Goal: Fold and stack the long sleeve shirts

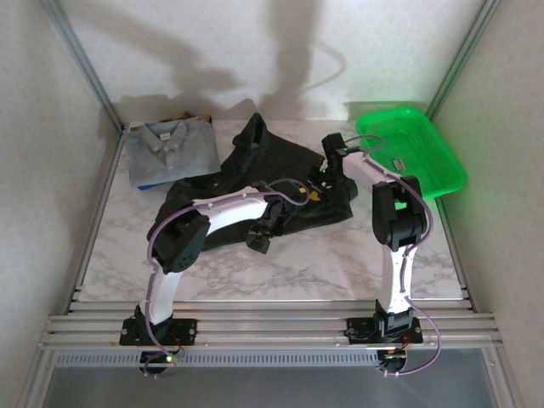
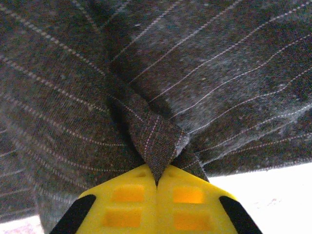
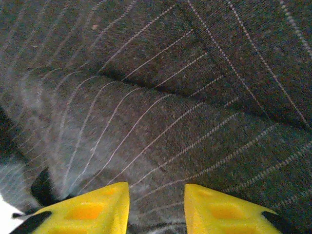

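Left gripper (image 2: 156,183) shut on dark shirt (image 2: 219,73)

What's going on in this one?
Two robot arms are working on the dark pinstriped shirt, which lies crumpled in the middle. The left hand is shut on a pinched fold of it. The right hand is down on the same shirt with its fingers apart. A grey-blue shirt lies folded at the back left, and a green basket sits at the back right.
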Motion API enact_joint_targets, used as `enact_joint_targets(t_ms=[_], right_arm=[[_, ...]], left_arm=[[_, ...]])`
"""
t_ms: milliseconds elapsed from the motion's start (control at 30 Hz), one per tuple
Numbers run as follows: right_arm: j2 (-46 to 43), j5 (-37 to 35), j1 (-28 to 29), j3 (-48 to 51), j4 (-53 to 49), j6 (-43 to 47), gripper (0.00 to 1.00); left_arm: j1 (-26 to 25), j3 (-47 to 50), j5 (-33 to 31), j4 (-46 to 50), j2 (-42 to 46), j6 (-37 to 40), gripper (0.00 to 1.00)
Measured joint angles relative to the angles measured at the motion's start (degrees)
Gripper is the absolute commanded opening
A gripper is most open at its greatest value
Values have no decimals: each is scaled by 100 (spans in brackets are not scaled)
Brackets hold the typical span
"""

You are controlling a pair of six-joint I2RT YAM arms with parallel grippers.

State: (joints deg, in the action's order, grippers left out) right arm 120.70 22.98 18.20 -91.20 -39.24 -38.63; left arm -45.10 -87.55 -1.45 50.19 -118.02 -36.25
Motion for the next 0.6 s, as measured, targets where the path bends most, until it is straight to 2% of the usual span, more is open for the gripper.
enact_joint_targets(t_ms=[233,333,433,467,533,600], right_arm=[[168,-525,90,74,-240,-17,26],[168,-588,85,149,-245,-17,26],[168,-623,85,155,-240,-15,26],[168,-636,85,160,-238,-13,26],[168,-636,85,160,-238,-7,26],[166,-636,87,162,-238,4,26]], left_arm=[[188,1021,129,-527,1176,-372,6],[358,1606,170,-802,1799,-595,11],[608,2166,166,-1058,2400,-824,19],[719,2404,166,-1172,2649,-929,26],[970,2892,160,-1353,3174,-1143,33],[1248,3453,136,-1499,3768,-1399,49]])
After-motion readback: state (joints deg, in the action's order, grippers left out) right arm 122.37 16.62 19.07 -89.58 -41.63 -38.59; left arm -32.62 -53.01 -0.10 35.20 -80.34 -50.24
